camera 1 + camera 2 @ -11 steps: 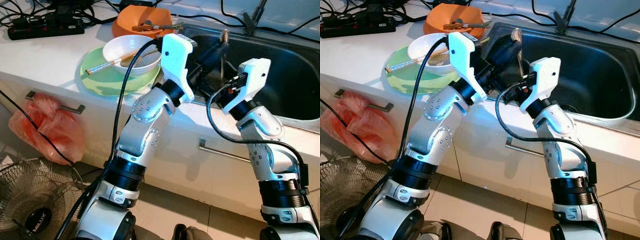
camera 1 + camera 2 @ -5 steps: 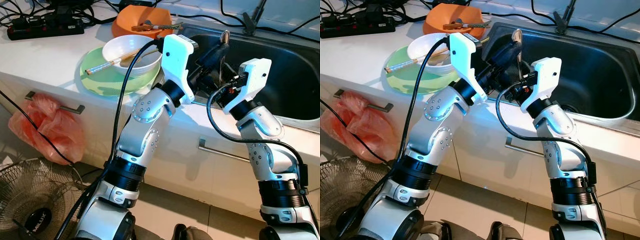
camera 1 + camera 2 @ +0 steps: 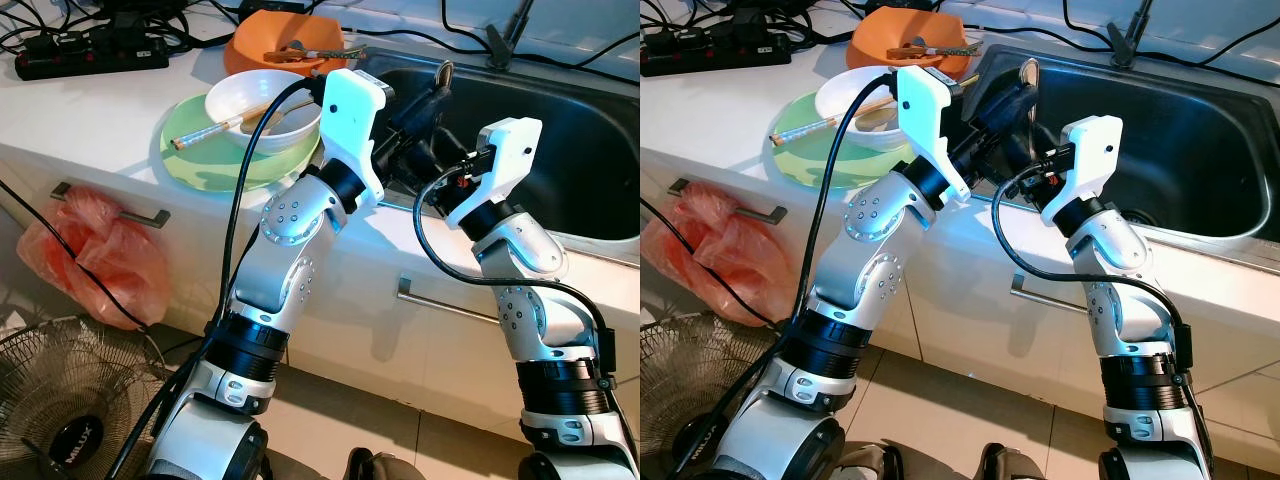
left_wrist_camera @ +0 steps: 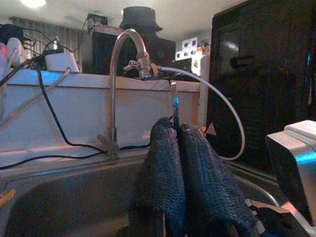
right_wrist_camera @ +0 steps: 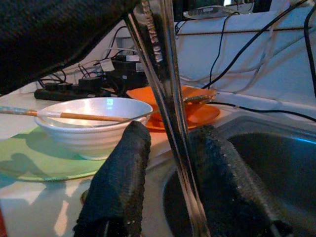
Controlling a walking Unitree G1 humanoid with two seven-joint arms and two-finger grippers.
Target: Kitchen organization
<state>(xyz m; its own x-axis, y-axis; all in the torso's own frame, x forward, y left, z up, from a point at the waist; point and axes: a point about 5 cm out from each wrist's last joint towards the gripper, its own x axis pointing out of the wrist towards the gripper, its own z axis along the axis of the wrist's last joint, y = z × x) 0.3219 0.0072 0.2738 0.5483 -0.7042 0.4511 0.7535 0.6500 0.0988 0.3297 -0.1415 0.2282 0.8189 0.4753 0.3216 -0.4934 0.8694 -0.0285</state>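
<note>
the left gripper (image 4: 178, 148) pinches a metal spoon (image 5: 165, 98) upright over the sink (image 3: 590, 150); the right gripper (image 5: 170, 163), open around its handle, should close squarely before the left lets go

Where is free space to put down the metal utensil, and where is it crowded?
The sink basin right of both grippers lies bare. So does the counter strip between power strip and green plate. Crowded: white bowl, chopsticks, orange dish.
</note>
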